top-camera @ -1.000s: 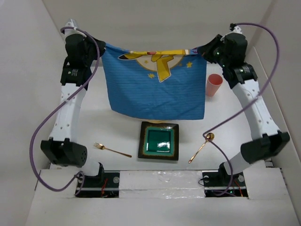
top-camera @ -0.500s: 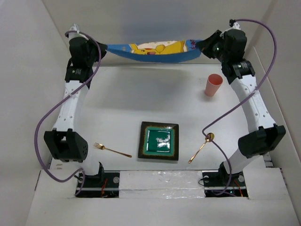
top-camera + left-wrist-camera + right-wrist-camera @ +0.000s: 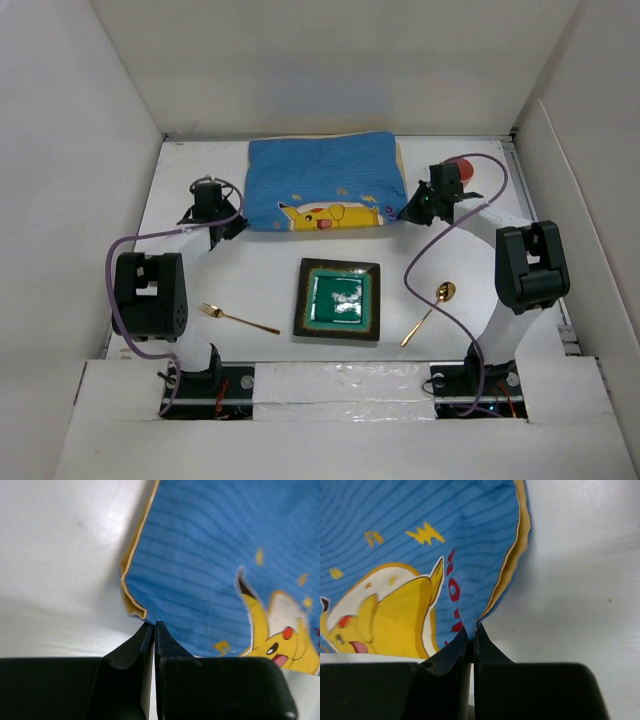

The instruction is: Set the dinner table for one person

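A second ago the blue striped mat [image 3: 320, 180] hung like a curtain, stretched high between the two raised arms. Then it swung down and away, and now it is being laid on the bench [image 3: 260, 270], against the middle of the far edge, with both arms lowered almost to the surface. The left fingers [image 3: 150, 630] are pressed together on the mat's near left corner, where the yellow hem curls over. The right fingers [image 3: 469, 636] are likewise clamped on its near right corner, with cloth running straight into their tips. My reading is that the spreading step is nearly done and only the last lowering and the release are left. The mat lies short of the green square plate [image 3: 338, 299], which sits near the middle of the near edge, close to the mat but not touching it. The gold fork [image 3: 238, 319] is toward the near left corner and the gold spoon [image 3: 430, 310] toward the near right. The pink cup [image 3: 464, 167] shows only partly behind the right arm, by the far right corner. These pieces probably have yet to be gathered onto the mat. The bench itself is a broad, plain, matte white surface, unmarked, and much larger than anything on it. White panels close it in on the left, right and far sides.
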Robot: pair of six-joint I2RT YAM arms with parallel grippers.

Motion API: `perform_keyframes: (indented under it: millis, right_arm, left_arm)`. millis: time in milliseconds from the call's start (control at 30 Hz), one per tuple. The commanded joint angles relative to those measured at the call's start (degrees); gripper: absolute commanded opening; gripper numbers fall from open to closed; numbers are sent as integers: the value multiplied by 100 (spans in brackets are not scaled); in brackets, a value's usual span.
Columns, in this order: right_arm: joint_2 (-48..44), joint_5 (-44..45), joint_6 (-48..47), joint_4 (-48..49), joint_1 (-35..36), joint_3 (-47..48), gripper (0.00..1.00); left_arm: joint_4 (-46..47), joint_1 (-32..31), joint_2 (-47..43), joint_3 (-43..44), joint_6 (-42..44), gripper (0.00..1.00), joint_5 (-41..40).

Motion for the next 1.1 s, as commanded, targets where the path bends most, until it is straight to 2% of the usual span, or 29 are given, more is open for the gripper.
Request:
perform_keyframes:
  millis: [0,333,600,767,1067]
  right_arm:
    - [-174,-71,-146,373,-49,-142,0]
    - [-788,18,-198,391,-49,-1136,0]
    - [-1202,18,-40,461,-49,-1910,8]
    - [-1299,132,30,356,74,-1990,13]
    - [-1588,579,469,93,355,-2191,12]
  left_arm:
    - [526,33,6,-268,129,0,23]
    - [325,33,-458,-1243,32,0,-21]
    - [148,33,-802,-1709,-82,0,-30]
    - [78,33,-951,-1824,-91,0,-47]
    - [-273,33,-1408,-2096,-135,0,-188]
